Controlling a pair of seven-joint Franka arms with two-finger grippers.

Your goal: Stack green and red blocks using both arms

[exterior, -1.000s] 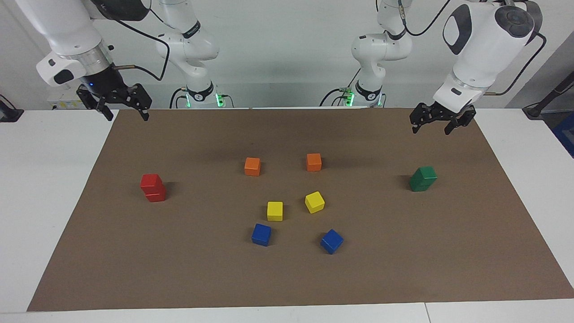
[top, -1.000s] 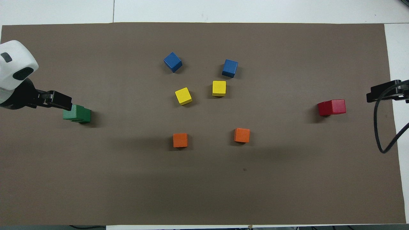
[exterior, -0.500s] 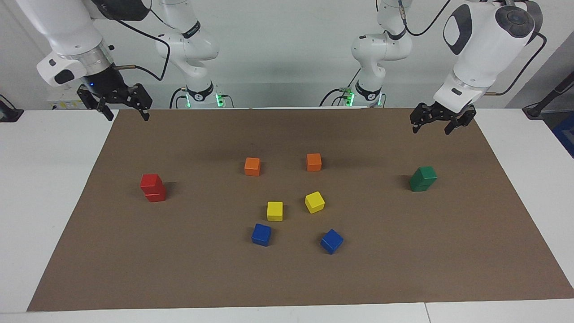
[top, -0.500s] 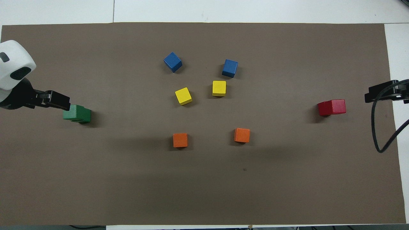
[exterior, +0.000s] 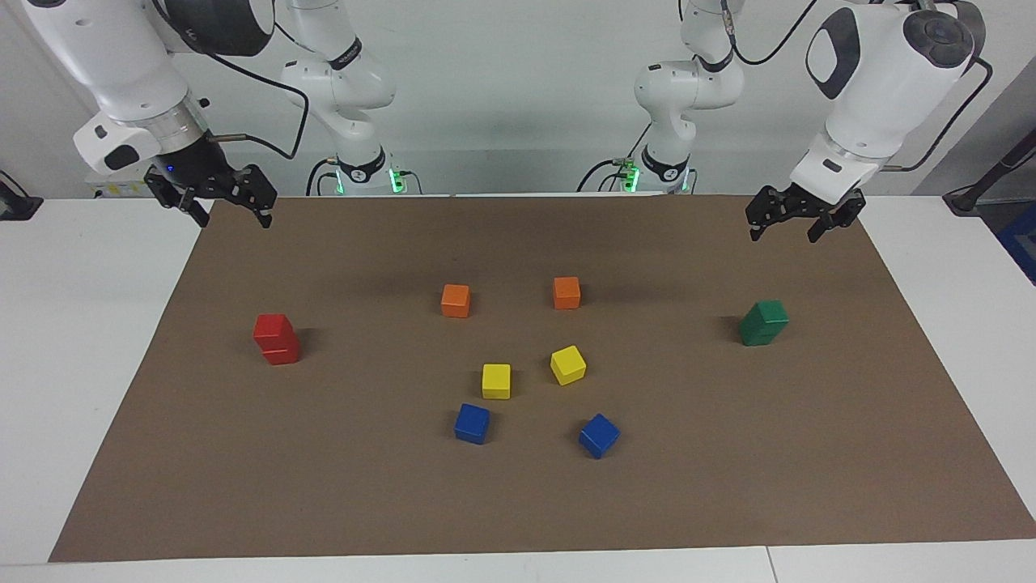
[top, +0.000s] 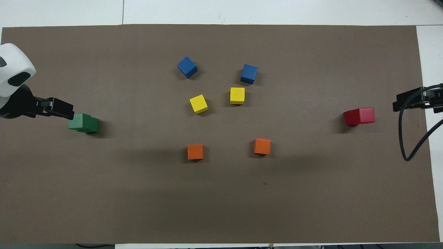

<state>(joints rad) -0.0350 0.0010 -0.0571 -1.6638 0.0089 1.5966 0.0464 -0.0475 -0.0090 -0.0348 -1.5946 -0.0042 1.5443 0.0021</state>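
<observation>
Two red blocks stand stacked one on the other toward the right arm's end of the brown mat. Two green blocks stand stacked toward the left arm's end, the top one slightly offset. My right gripper hangs open and empty in the air over the mat's edge, clear of the red stack. My left gripper hangs open and empty over the mat beside the green stack, not touching it.
In the middle of the mat lie two orange cubes, two yellow cubes and two blue cubes. White table surrounds the mat.
Both grippers have drifted slightly, the left one drawing a little away from the green stack. Both stacks and the other cubes have stayed put.
</observation>
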